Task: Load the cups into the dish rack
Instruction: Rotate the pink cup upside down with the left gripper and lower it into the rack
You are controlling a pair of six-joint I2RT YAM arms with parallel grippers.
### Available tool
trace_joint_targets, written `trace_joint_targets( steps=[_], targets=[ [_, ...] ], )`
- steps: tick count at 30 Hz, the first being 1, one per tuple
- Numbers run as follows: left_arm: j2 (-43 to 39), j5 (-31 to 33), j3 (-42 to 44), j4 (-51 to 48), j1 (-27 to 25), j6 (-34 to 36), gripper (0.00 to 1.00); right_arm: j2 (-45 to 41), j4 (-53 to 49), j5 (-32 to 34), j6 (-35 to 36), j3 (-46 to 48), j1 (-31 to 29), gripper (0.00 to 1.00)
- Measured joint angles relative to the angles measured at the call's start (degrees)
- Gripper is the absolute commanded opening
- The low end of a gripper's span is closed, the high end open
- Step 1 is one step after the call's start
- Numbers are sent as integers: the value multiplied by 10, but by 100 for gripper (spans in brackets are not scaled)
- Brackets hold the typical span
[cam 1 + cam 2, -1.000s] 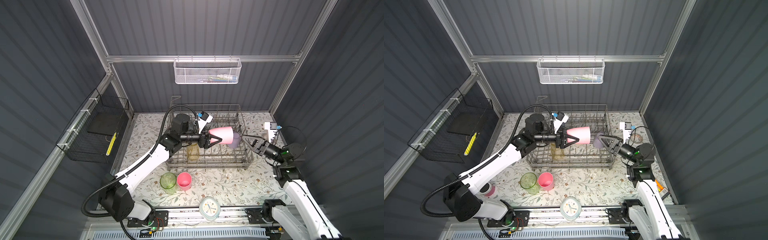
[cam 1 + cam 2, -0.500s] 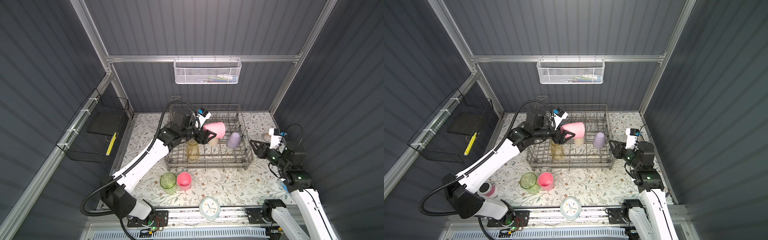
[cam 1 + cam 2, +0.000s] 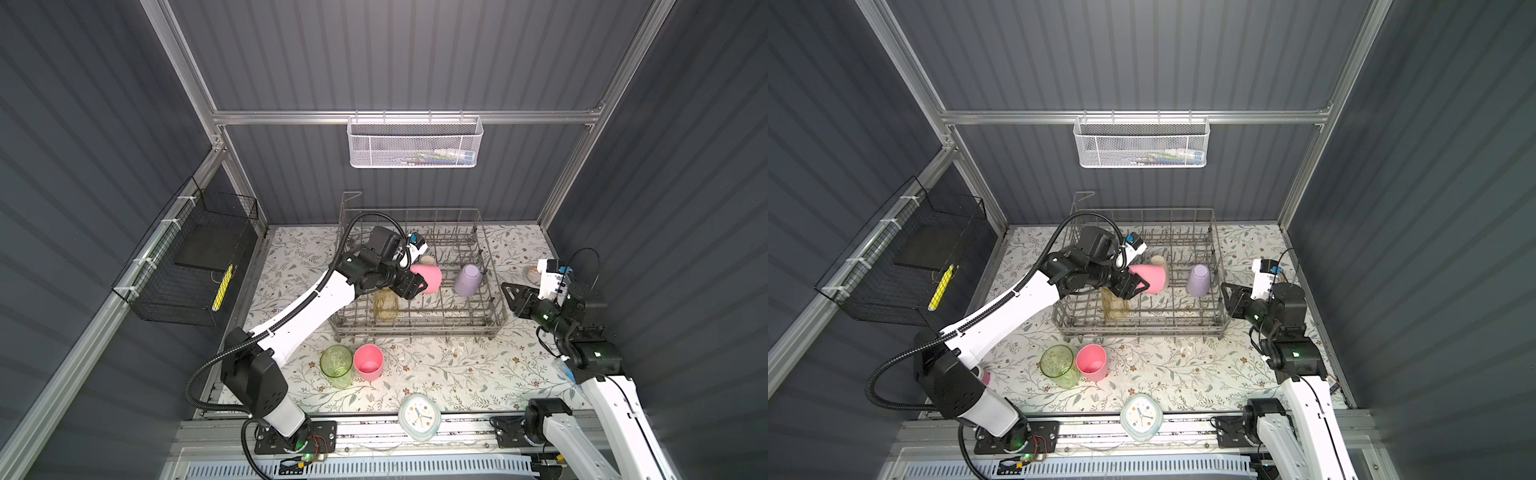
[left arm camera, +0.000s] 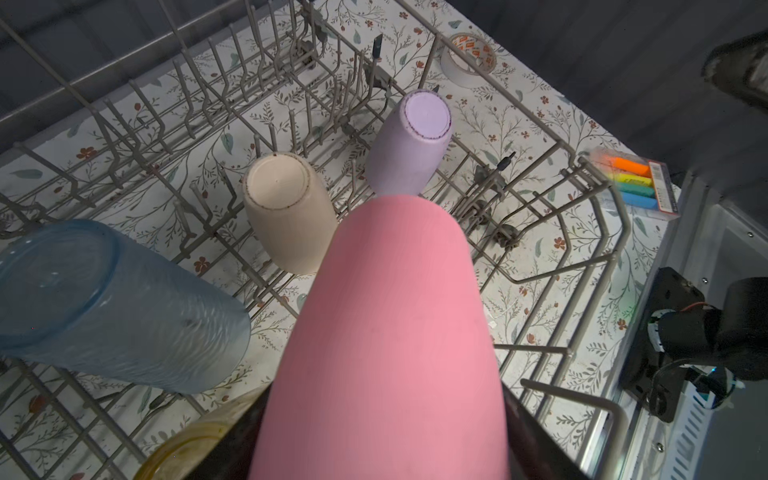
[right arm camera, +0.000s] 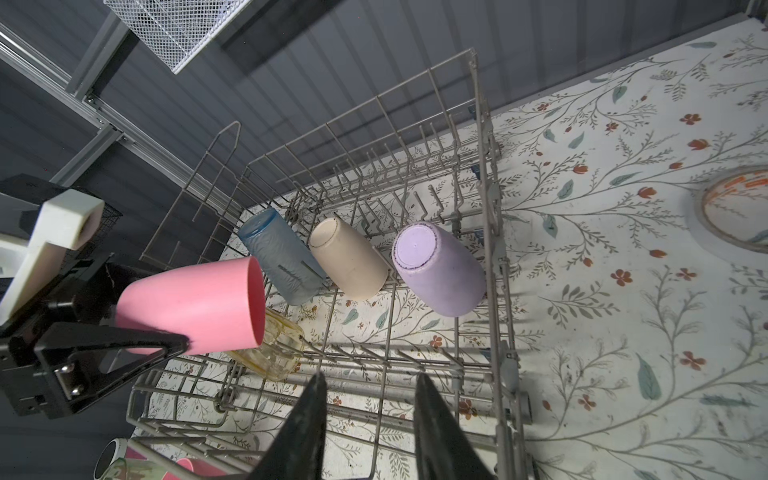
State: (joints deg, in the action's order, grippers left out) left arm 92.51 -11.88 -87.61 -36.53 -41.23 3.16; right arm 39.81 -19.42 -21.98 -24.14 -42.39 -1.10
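Note:
The grey wire dish rack (image 3: 415, 330) (image 3: 1142, 330) stands mid-table. My left gripper (image 3: 413, 286) (image 3: 1133, 289) is shut on a pink cup (image 3: 428, 277) (image 4: 386, 332) (image 5: 195, 305), tilted on its side above the rack's tines. Upside down in the rack are a lavender cup (image 3: 467, 280) (image 5: 440, 270), a beige cup (image 4: 286, 208) (image 5: 349, 257), a blue cup (image 4: 112, 303) and a yellow cup (image 3: 385, 303). In front of the rack, a green cup (image 3: 336, 365) and a second pink cup (image 3: 368, 363) stand upright. My right gripper (image 3: 509, 291) (image 5: 368, 376) is open and empty, just outside the rack's right side.
A white clock (image 3: 419, 417) lies at the table's front edge. A tape roll (image 5: 735, 212) and a pack of highlighters (image 4: 631, 183) lie right of the rack. On the walls hang a white mesh basket (image 3: 415, 143) and a black wire basket (image 3: 187, 266).
My left gripper has carried the pink cup left and lower over the rack. My right gripper has drawn away from the lavender cup, out past the rack's right side.

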Motion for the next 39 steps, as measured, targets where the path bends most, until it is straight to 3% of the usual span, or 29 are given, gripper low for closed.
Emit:
trace_joint_targets(
  steps=[39],
  targets=[
    [127, 62, -76, -95, -38, 30, 65, 10, -4, 0, 2, 16, 1, 38]
  ],
)
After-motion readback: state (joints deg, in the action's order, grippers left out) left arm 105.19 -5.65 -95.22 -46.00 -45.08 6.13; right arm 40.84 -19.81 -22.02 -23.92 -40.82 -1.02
